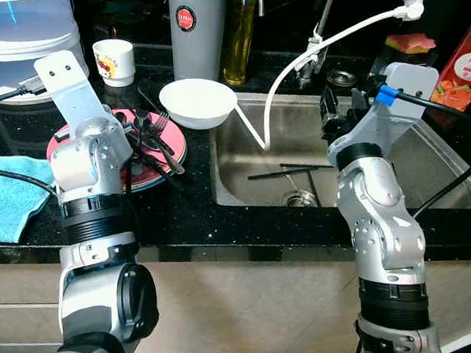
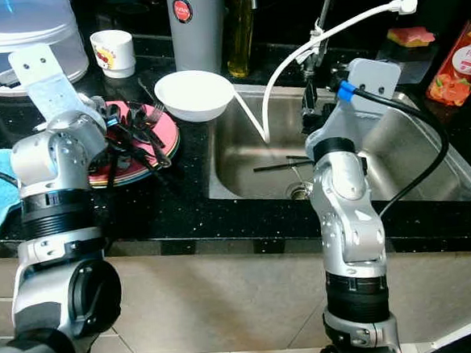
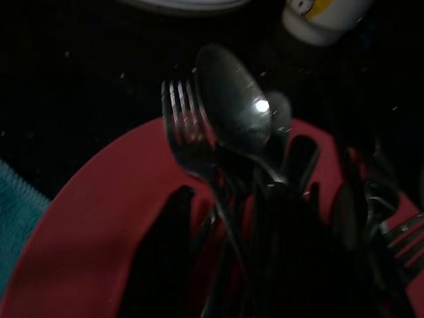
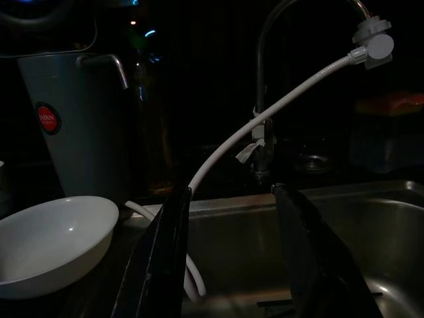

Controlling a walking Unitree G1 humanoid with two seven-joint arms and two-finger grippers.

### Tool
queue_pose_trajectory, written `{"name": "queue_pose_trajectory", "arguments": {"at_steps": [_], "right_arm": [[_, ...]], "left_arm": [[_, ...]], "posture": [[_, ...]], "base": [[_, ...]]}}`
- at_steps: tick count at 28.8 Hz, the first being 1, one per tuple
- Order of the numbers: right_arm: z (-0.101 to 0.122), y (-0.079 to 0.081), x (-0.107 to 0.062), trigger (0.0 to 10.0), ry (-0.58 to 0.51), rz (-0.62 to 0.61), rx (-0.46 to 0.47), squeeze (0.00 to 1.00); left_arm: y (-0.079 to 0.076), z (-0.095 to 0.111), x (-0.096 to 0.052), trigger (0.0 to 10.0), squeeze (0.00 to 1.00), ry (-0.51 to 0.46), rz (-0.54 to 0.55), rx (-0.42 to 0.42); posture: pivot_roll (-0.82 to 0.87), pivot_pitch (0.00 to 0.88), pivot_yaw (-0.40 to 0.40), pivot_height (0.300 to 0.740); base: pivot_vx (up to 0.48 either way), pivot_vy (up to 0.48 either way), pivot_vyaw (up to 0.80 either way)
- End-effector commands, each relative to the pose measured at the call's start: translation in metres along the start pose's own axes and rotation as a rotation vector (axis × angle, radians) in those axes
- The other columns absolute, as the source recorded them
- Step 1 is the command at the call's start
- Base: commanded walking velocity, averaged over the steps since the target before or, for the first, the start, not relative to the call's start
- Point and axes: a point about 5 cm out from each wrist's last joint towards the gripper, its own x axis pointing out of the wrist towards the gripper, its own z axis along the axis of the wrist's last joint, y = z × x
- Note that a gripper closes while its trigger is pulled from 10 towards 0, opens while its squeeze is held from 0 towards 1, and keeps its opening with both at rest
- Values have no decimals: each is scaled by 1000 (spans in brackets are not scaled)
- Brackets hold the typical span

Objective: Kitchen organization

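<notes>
Towel: a blue towel (image 1: 6,192) is lying at the far left edge of the frame, on the black counter (image 1: 198,215).
Plate: a red plate (image 3: 99,218) is sitting left of centre, carrying a heap of dark cutlery (image 1: 153,138).
Left gripper: the left gripper (image 3: 245,258) is hovering right over that plate; its black fingers (image 3: 162,258) are standing apart among the handles, and I cannot tell whether they are pinching anything.
Spoon and fork: a spoon (image 3: 232,109) is lying just beside a fork (image 3: 182,129), both pointing off the plate's rim.
Mug: a small white mug (image 1: 113,61) is standing in the upper left, behind the plate.
Bowl: a white bowl (image 1: 198,102) is sitting at upper centre, at the sink's left edge.
Sink: the steel sink (image 1: 243,168) is taking up centre right, with a white hose (image 1: 323,45) arching down into it.
Right gripper: the right gripper (image 4: 232,252) is hanging above the sink, fingers spread wide, nothing between them.
</notes>
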Motion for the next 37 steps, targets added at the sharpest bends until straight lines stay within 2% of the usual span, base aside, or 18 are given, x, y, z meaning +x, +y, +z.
{"name": "queue_pose_trajectory", "arguments": {"at_steps": [1,2,6,7,8,9,11,12,13,14,30,31,32,33,34,35,36,37], "right_arm": [[1,-1,1,10000,-10,-6,5,0],[0,-1,1,10000,-9,-7,5,0],[0,-1,1,10000,-8,-7,5,0],[0,-1,1,10000,-8,-8,5,0],[0,-1,1,10000,-8,-7,5,0],[0,-1,1,10000,-7,-7,5,0],[0,-1,1,10000,-7,-7,5,0],[0,-2,1,10000,-8,-7,4,0],[0,-2,1,10000,-8,-7,4,0],[0,-2,1,10000,-8,-7,4,0],[1,-1,1,10000,-10,-7,5,0],[1,-1,1,10000,-10,-7,6,0],[1,-1,1,10000,-10,-7,6,0],[1,-1,1,10000,-10,-8,6,0],[1,0,1,10000,-10,-8,7,0],[1,0,1,10000,-10,-8,7,0],[1,0,1,10000,-10,-9,9,0],[1,0,1,10000,-10,-9,9,0]], "left_arm": [[-3,-5,1,10000,992,41,-2,0],[-2,-7,2,10000,0,59,4,-8],[-1,-9,3,10000,0,74,10,-21],[-1,-9,3,9294,0,75,14,-23],[0,-9,3,7608,0,74,20,-25],[1,-9,3,7059,0,74,25,-28],[1,-9,3,7059,0,73,28,-29],[1,-9,3,2588,0,74,26,-29],[1,-9,3,2588,0,74,26,-29],[0,-9,3,0,0,75,23,-29],[-1,-8,3,0,0,71,16,-33],[-1,-5,3,1804,0,47,12,-20],[-1,-5,3,1804,0,47,12,-20],[-5,5,0,10000,0,-32,-7,8],[-9,13,-3,10000,0,-94,-33,25],[-9,13,-3,10000,0,-94,-33,25],[-19,30,-13,10000,0,-223,-90,49],[-22,34,-16,10000,0,-258,-112,56]], "posture": [[181,0,-88,740],[181,0,-89,740],[181,0,-89,740],[181,0,-90,740],[181,0,-91,740],[180,0,-91,740],[180,0,-91,740],[180,0,-91,740],[180,0,-91,740],[180,0,-91,740],[179,0,-91,740],[179,0,-89,740],[179,0,-89,740],[180,0,-89,740],[181,0,-89,740],[181,0,-89,740],[181,0,-90,740],[181,0,-90,740]], "base": [[0,0,0],[0,0,0],[0,0,0],[0,0,0],[0,0,0],[0,0,0],[0,0,0],[0,0,0],[0,0,0],[0,0,0],[0,0,0],[0,0,0],[0,0,0],[0,0,0],[0,0,0],[0,0,0],[0,0,0],[0,0,0]]}}
